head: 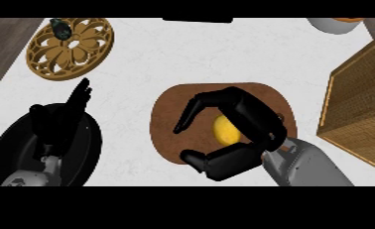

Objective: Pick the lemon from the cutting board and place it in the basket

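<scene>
Cupping lemon, brown cutting board, white counter

Two grey forearms, smooth and rounded, ending in a glossy black right hand with thick, blocky segmented fingers and a black left hand with slimmer, tapering fingers; pale metallic wrist fittings

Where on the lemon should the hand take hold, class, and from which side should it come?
Across its narrow middle, from above. The lemon lies flat on the cutting board, long axis running up the view, so its sides are free. The right hand already arches over it, fingers on its left and thumb below, not yet closed on it. The basket waits to the right.
</scene>
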Robot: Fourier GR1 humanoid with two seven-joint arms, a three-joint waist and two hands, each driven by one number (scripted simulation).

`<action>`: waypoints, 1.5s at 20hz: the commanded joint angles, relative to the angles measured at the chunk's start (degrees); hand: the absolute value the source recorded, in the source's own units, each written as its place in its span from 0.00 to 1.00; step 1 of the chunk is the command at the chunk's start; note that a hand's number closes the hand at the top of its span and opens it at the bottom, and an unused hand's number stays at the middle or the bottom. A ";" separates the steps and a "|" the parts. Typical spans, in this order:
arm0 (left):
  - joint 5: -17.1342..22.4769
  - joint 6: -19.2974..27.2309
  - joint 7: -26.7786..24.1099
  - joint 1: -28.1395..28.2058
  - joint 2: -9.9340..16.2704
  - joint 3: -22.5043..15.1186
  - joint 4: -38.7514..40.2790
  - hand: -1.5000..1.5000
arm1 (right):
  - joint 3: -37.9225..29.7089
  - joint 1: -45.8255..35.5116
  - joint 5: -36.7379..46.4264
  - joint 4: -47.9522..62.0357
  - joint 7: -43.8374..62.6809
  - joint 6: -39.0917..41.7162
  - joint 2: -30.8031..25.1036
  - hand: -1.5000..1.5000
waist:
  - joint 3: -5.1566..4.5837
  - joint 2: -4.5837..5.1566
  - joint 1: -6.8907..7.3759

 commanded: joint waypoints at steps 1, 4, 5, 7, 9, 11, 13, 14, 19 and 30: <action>0.77 -0.99 5.30 6.06 -1.49 -2.96 6.11 0.50 | 10.21 -2.41 10.47 0.80 0.45 -4.03 5.48 0.00 | -1.13 0.00 -1.83; 0.97 -1.25 3.65 8.60 -1.59 -2.27 6.26 0.50 | 10.92 -6.74 16.77 1.61 7.08 -7.00 3.57 0.00 | -1.25 -0.36 -2.41; 0.77 -1.06 4.37 8.19 -1.57 -2.41 5.73 0.50 | 10.07 -8.32 20.02 0.09 9.78 -7.31 -0.15 0.00 | -1.29 -0.83 -3.72; 1.60 -1.54 4.03 8.73 -1.00 -1.03 6.29 0.50 | 9.45 -12.39 27.16 0.82 12.28 -7.54 -5.03 0.00 | -1.47 -1.13 -4.33; 1.55 -1.22 4.13 9.24 -0.71 -0.35 6.00 0.50 | 7.12 -16.79 29.51 -0.72 17.68 -6.44 -8.49 0.00 | -1.41 -1.36 -4.94; 1.73 -1.10 5.17 8.55 -1.59 -0.87 5.53 0.50 | 5.72 -21.53 30.01 -0.26 21.10 -2.09 -11.82 0.00 | -1.33 -0.92 -4.78; 0.67 -0.70 5.03 9.02 -1.03 -0.94 4.58 0.50 | 4.86 -25.23 28.96 -2.74 25.39 2.97 -15.20 0.00 | -1.27 -1.17 -5.10; 1.35 -0.72 6.39 7.44 -1.41 -0.52 5.73 0.50 | 4.40 -27.29 28.65 -2.03 25.96 4.68 -15.54 0.00 | -1.25 -0.66 -5.13; 1.50 -2.06 3.79 10.53 -1.37 -0.19 5.05 0.50 | 0.49 -34.06 19.71 -1.84 31.41 18.32 -22.30 0.00 | -1.25 -0.63 -4.32; 0.03 -1.69 3.05 11.37 -3.13 -1.01 4.81 0.50 | -2.38 -40.46 3.65 2.33 36.48 40.70 -32.01 0.00 | -1.09 -0.21 -4.72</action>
